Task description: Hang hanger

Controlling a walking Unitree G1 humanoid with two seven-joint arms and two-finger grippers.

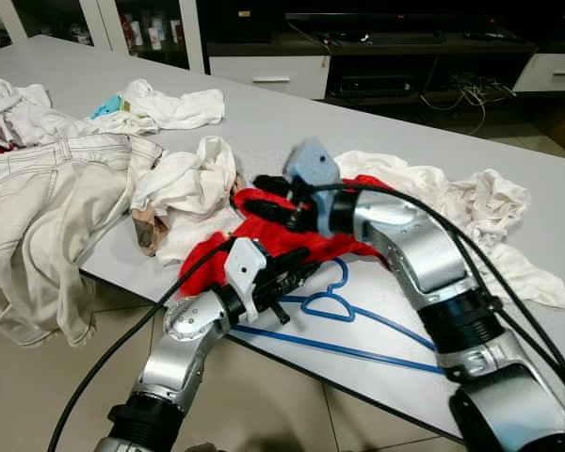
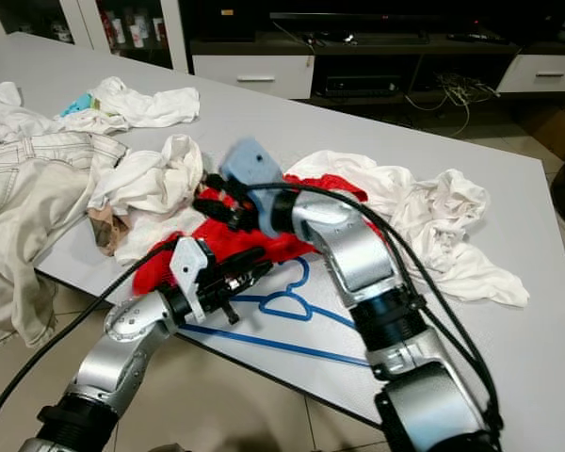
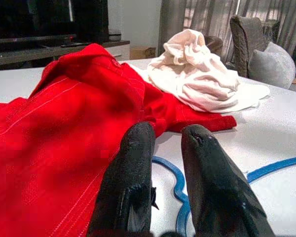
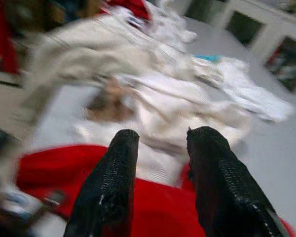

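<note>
A thin blue hanger [image 1: 344, 315] lies flat on the grey table [image 1: 292, 113], its hook [image 3: 173, 174] next to a crumpled red garment [image 1: 268, 235]. My left gripper [image 1: 299, 270] rests low at the table's near edge, pointing at the hook. In the left wrist view its fingers [image 3: 133, 168] stand slightly apart just above the hook and hold nothing. My right gripper [image 1: 266, 203] reaches from the right over the red garment [image 4: 153, 207]. It is open and empty, pointing toward the white clothes.
Crumpled white clothes [image 1: 184, 184] lie left of the red garment and more [image 1: 471, 212] to its right. Beige jeans [image 1: 47, 207] hang over the table's left edge. Black cables [image 1: 122, 344] trail from both arms. A TV cabinet [image 1: 377, 66] stands behind the table.
</note>
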